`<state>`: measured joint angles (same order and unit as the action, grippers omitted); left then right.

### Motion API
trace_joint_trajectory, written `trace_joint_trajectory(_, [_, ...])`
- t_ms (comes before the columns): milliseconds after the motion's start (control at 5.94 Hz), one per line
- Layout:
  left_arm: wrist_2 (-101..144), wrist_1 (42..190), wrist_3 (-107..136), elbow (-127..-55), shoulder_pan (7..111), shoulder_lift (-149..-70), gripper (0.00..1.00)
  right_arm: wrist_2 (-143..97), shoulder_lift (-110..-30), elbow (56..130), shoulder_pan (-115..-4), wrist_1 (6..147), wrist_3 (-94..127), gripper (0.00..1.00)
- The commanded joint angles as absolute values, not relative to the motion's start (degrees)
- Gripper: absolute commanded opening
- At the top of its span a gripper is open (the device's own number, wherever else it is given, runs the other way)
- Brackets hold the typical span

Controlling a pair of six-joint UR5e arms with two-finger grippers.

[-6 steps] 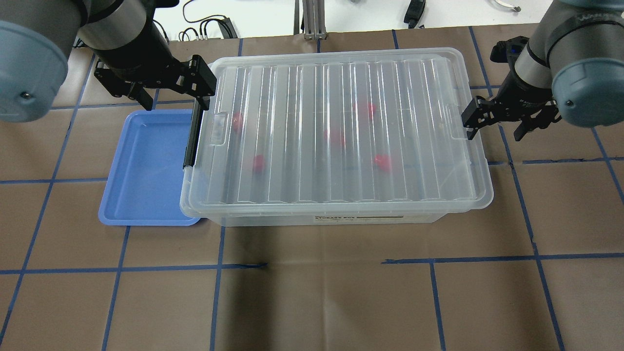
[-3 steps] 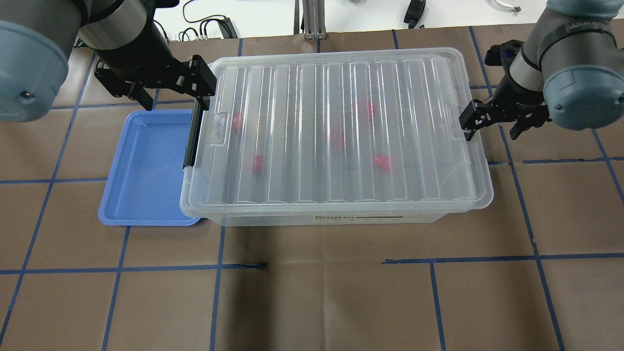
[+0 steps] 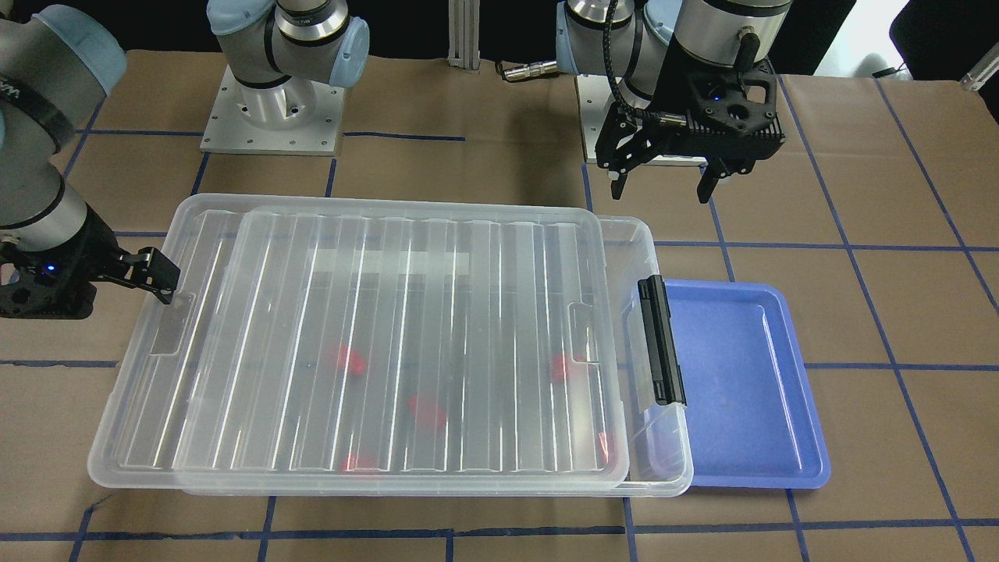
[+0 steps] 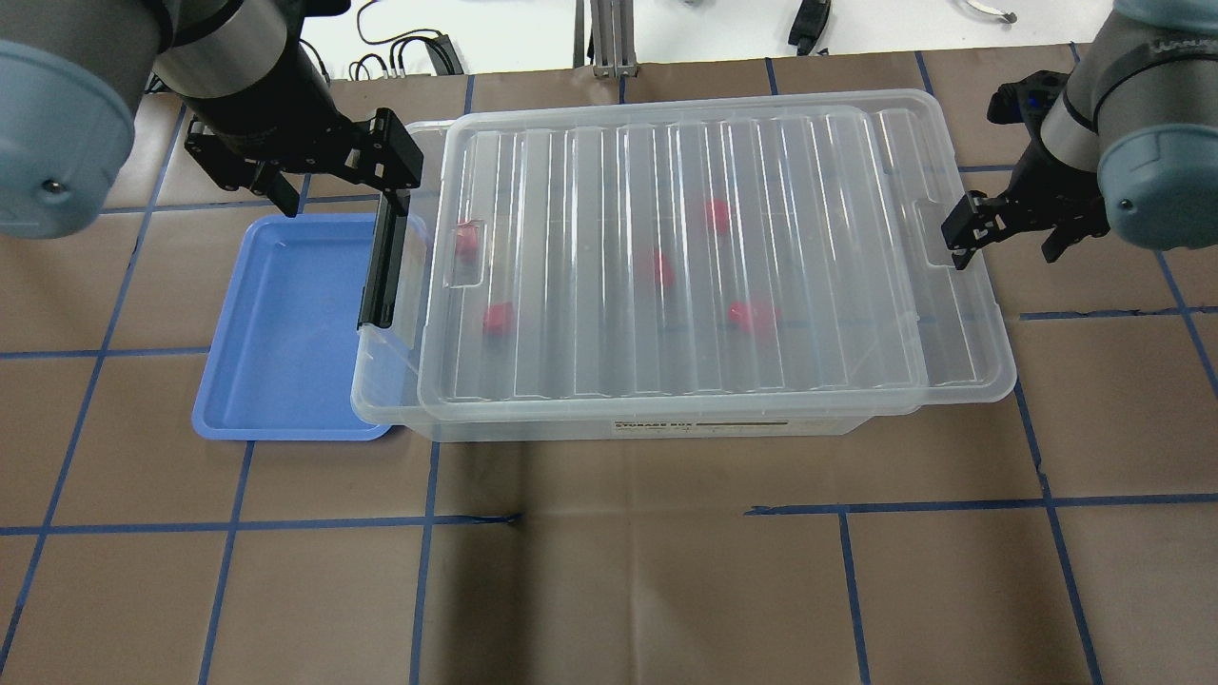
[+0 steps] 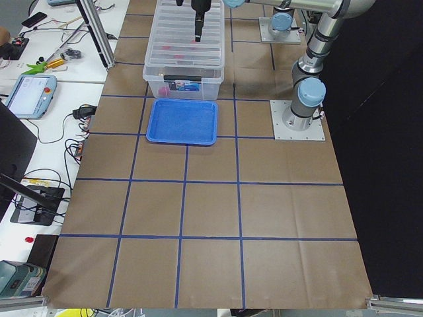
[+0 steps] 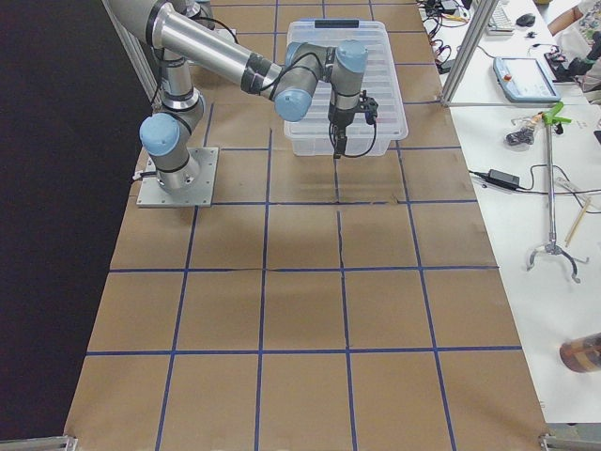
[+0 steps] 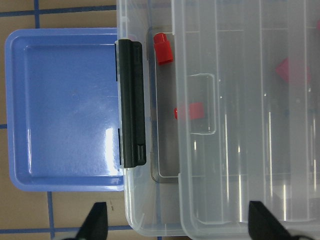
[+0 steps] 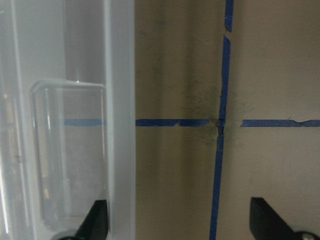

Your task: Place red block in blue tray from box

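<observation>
At the right end effector, released, one finger meets the end of the lid, which sits offset on the box. Slide the lid level, fully clear. Farther off, under the released left end effector, a red block lies uncovered in the box beside the latch; the blue tray lies just beyond.

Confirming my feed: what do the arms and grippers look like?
The left arm and right arm are silver-grey tubes with pale blue joint caps. The left gripper and right gripper are black, two slim fingers on angular linkages. A black cable runs down the left wrist; a blue light glows on the right wrist.
</observation>
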<state>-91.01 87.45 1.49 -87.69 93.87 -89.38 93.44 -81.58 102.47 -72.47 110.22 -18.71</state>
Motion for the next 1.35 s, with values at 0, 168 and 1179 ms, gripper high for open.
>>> trace_joint_trajectory(0, [-91.0,87.5,1.5,-87.7,93.9,-89.4,0.99,93.6,-81.6,102.4,-67.3,110.9,-24.1,1.0])
trace_joint_trajectory(168, [-91.0,87.5,1.4,-87.7,93.9,-89.3,0.99,93.6,-81.6,102.4,-64.6,111.0,-26.6,1.0])
trace_joint_trajectory(1179, [-90.1,86.8,-46.2,-90.9,95.4,-93.0,0.98,96.5,-83.7,100.6,-56.8,112.0,-30.0,1.0])
